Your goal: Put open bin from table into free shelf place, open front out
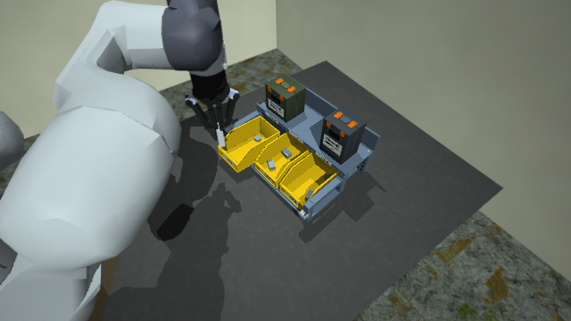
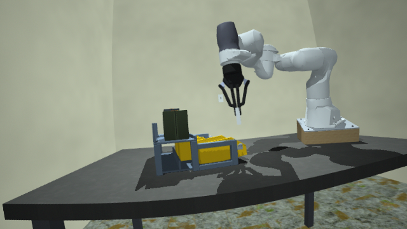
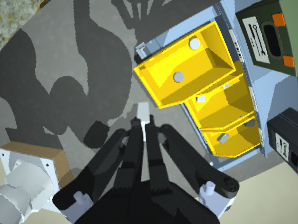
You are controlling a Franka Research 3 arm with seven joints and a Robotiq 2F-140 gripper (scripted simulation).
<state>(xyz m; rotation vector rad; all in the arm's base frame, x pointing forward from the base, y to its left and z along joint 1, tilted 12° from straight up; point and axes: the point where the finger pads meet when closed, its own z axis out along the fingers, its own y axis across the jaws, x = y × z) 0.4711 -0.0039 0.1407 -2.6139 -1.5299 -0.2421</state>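
My gripper [image 1: 220,136] [image 2: 238,116] [image 3: 144,110] is shut and empty. It hangs above and in front of the left bin. This yellow bin [image 1: 241,144] [image 3: 200,62] is at the left end of the shelf row and sticks out over the front farther than its neighbours; its front end also shows in the exterior view [image 2: 243,150]. Whether it lies level or on the lip is unclear. Two round grey parts lie in it in the wrist view. The middle bin [image 1: 280,160] [image 3: 215,112] and right bin [image 1: 303,178] [image 3: 239,143] stand in the row, open fronts out, holding grey parts.
The blue-grey shelf [image 1: 308,125] [image 2: 194,156] has side rails and an upper board behind the bins. A green case [image 1: 296,102] [image 2: 175,125] [image 3: 255,37] and a dark case [image 1: 352,143] [image 3: 280,132] stand on that board. The arm's base [image 2: 327,135] is on the far side of the table.
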